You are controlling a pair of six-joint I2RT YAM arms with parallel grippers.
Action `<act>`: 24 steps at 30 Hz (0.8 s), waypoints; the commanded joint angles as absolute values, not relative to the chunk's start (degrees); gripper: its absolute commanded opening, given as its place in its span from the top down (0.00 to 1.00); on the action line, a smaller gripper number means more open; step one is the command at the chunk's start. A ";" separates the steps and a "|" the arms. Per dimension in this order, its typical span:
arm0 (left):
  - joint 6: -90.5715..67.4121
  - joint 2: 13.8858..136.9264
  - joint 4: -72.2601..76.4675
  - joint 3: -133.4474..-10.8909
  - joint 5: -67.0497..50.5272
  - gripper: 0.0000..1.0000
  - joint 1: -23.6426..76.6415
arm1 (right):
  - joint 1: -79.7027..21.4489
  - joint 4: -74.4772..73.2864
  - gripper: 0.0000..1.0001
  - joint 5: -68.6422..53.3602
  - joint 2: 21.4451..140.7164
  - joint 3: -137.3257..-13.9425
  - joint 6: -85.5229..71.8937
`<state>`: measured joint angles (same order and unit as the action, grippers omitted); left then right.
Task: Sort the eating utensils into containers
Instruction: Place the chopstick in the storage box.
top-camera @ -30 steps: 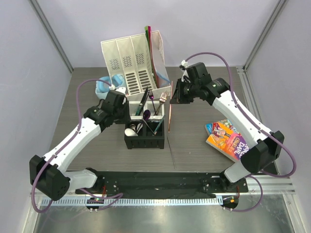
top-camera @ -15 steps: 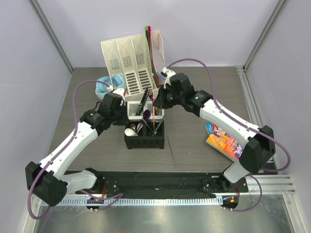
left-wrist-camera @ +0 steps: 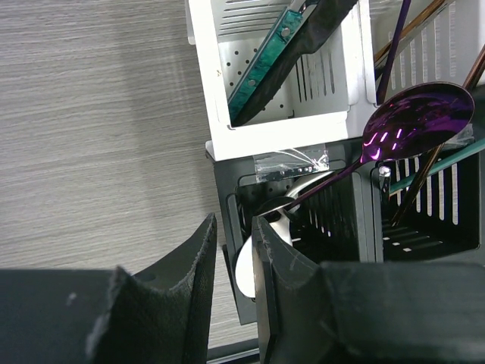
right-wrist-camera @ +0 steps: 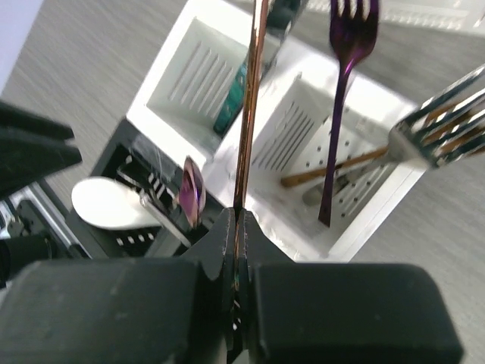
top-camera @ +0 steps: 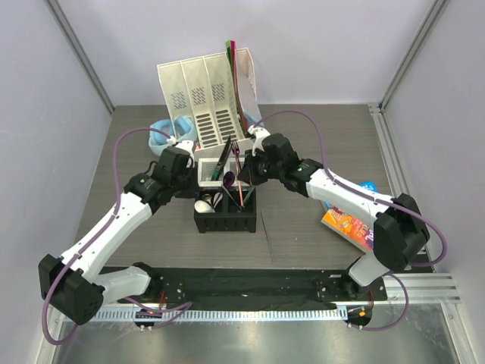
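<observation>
The four-cell caddy [top-camera: 226, 221] stands mid-table and holds several utensils. Among them are a purple spoon [left-wrist-camera: 417, 114], a purple fork [right-wrist-camera: 345, 91], a metal fork [right-wrist-camera: 439, 129] and a white soup spoon [top-camera: 203, 205]. My right gripper [top-camera: 246, 171] hangs over the caddy, shut on a thin brown chopstick [right-wrist-camera: 250, 114]. The chopstick [top-camera: 242, 189] slants down to the near right black cell. My left gripper [left-wrist-camera: 233, 235] sits at the caddy's left side. Its jaws straddle the black cell's wall [left-wrist-camera: 227, 197], closed on it, with the white spoon's bowl beside the inner finger.
A tall white file organiser [top-camera: 201, 95] stands behind the caddy, with blue headphones [top-camera: 163, 135] to its left. A colourful book [top-camera: 350, 220] lies on the table at the right, partly under my right arm. The arms' black base rail [top-camera: 250, 284] runs along the near edge.
My right arm has swung left with the chopstick, from beside the caddy's right edge to above its cells. The left gripper has stayed at the caddy's left wall.
</observation>
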<state>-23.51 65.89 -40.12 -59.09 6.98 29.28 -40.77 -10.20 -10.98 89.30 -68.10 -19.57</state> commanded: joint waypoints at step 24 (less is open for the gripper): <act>-22.67 68.73 -37.71 -60.73 7.21 0.74 29.53 | -39.29 -23.53 0.47 -0.18 72.00 -65.83 -22.67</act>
